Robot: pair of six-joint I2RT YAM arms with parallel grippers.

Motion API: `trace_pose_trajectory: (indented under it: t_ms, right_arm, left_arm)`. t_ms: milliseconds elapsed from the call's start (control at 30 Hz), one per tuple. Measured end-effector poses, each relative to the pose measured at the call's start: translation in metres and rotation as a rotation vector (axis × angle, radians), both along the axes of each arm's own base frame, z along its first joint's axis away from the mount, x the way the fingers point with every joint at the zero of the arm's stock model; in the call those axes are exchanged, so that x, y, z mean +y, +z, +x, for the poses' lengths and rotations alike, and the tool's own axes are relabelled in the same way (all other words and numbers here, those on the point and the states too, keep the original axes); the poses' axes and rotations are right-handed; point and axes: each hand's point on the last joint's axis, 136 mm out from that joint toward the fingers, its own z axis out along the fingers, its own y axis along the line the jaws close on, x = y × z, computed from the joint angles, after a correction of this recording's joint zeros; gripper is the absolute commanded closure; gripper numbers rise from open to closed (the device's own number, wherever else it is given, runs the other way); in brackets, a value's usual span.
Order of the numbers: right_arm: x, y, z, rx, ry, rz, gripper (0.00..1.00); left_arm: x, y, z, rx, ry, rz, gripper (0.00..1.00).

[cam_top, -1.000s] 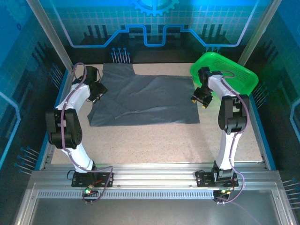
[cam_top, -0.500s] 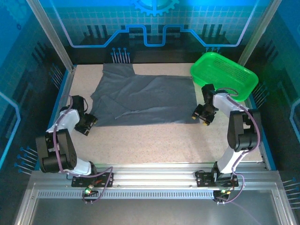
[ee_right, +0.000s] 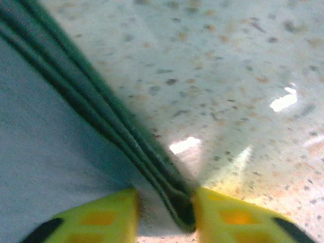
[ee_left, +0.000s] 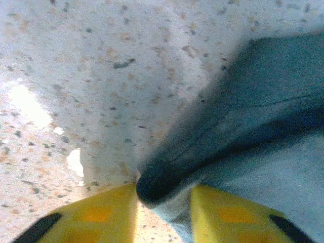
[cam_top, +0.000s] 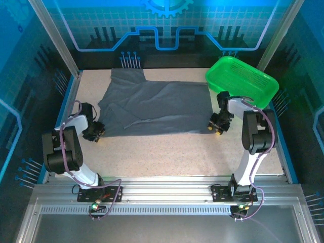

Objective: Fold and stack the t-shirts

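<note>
Evidently the left pincer (ee_left: 163, 195) is closing on the near-left corner of the t-shirt (cam_top: 157, 107), and the right pincer (ee_right: 164, 207) on its near-right corner. Gripping both corners likely lets the arms lift that edge evenly for a fold. The t-shirt lies spread over the far half of the surface (cam_top: 167, 152), beside the green basket (cam_top: 243, 80) in the far-right corner.

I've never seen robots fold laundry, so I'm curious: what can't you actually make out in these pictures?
- Top view: how much cloth lies between the fingertips of the left gripper and right gripper.
- Top view: part of the near rim of the green basket, covered by the right arm.
- Left wrist view: t-shirt corner blurred, too close; layers unclear.
- Right wrist view: most of the t-shirt cut off by the frame's edges.
</note>
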Motion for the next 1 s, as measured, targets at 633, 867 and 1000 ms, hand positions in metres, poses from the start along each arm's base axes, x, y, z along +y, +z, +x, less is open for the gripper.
trace_pose_trajectory:
  t_ms: [633,867,1000]
  right_arm:
    - [0.027,0.001,-0.05,0.087,0.062,-0.054,1.0]
    - [0.027,0.001,-0.104,0.179,0.058,-0.047,1.0]
    - [0.026,0.001,-0.119,0.202,0.071,-0.037,1.0]
  left_arm:
    - [0.02,0.026,-0.063,-0.018,0.249,0.148,1.0]
    - [0.017,0.025,-0.121,0.121,0.352,0.19,1.0]
    - [0.019,0.033,-0.136,0.132,0.39,0.217,1.0]
